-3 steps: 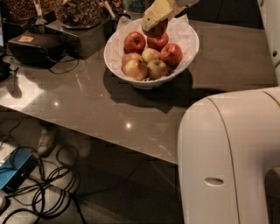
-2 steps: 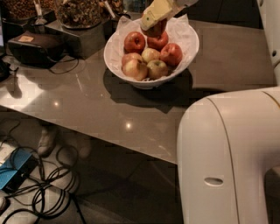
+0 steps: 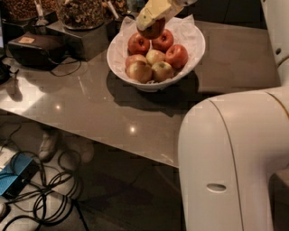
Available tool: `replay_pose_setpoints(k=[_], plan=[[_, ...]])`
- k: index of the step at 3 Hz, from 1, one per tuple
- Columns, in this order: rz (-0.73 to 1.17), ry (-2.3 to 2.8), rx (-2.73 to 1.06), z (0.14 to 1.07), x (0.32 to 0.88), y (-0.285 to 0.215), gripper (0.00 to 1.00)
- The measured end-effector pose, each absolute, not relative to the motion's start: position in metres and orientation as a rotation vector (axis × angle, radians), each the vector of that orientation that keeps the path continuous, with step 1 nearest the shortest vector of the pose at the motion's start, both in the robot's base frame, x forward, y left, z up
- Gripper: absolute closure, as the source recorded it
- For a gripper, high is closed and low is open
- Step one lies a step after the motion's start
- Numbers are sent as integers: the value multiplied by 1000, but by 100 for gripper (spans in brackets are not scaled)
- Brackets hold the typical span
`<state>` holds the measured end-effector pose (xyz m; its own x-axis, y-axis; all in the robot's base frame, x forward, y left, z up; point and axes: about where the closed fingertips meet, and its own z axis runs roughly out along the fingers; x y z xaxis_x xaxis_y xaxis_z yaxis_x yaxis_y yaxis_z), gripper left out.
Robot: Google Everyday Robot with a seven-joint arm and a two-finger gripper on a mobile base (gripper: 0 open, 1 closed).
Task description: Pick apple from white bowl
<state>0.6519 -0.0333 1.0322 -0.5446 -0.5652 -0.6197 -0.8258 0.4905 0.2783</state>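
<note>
The white bowl, lined with crinkled white paper, stands on the grey table and holds several apples. My gripper reaches in from the top edge, over the bowl's far side. Its pale yellow fingers are shut on the deep red apple and hold it just above the pile. Below it lie red apples and pale yellow-green apples.
A black box with cables and a container of nuts stand at the table's back left. My white robot body fills the lower right. Cables and a blue device lie on the floor below the table edge.
The gripper has moved a little left, and the deep red apple has moved with it above the pile in the bowl.
</note>
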Motion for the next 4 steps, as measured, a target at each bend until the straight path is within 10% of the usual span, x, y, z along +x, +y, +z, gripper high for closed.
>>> replay_pose_setpoints(k=[4], plan=[[860, 2313, -1047, 1045, 628, -36, 100]])
